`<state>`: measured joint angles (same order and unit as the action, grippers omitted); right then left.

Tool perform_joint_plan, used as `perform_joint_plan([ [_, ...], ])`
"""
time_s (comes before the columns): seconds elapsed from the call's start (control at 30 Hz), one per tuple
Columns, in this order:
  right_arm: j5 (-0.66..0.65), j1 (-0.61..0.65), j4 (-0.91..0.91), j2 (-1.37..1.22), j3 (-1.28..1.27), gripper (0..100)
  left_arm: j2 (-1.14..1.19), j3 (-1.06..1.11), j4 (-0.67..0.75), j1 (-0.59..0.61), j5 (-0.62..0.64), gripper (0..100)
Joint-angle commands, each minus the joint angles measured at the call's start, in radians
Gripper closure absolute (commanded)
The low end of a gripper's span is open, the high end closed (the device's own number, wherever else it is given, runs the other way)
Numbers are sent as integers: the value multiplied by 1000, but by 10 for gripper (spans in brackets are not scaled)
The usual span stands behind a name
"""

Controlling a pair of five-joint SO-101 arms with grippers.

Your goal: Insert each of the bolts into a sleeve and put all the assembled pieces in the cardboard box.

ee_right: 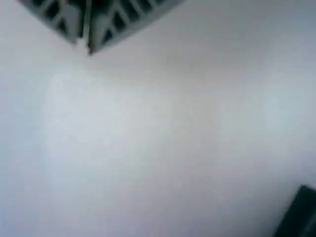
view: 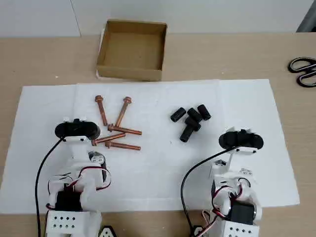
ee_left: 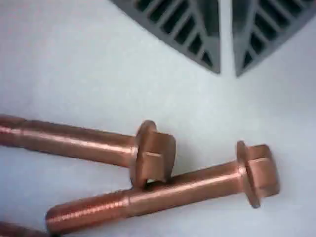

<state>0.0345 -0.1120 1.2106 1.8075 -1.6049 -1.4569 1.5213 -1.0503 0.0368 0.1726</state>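
Left fingers (ee_left: 187, 29), nearly closed and empty over touching bolts (ee_left: 187, 190): open wide, grasp one shank squarely; right fingers (ee_right: 59, 17) closed.

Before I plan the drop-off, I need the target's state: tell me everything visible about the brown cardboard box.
The brown cardboard box is shallow, roughly square and open-topped, with plain low walls and nothing inside. It sits upright on the tan wooden table, just beyond the white paper sheet's far edge.
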Motion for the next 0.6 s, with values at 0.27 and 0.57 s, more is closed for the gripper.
perform_joint_plan([
  [0.27, 3, 76, -24, 8, 5, 995, -11, -5, 17, -104, -14, 993],
  [0.57, 3, 77, -45, 7, 25, 995, -9, -94, 106, -101, -333, 994],
])
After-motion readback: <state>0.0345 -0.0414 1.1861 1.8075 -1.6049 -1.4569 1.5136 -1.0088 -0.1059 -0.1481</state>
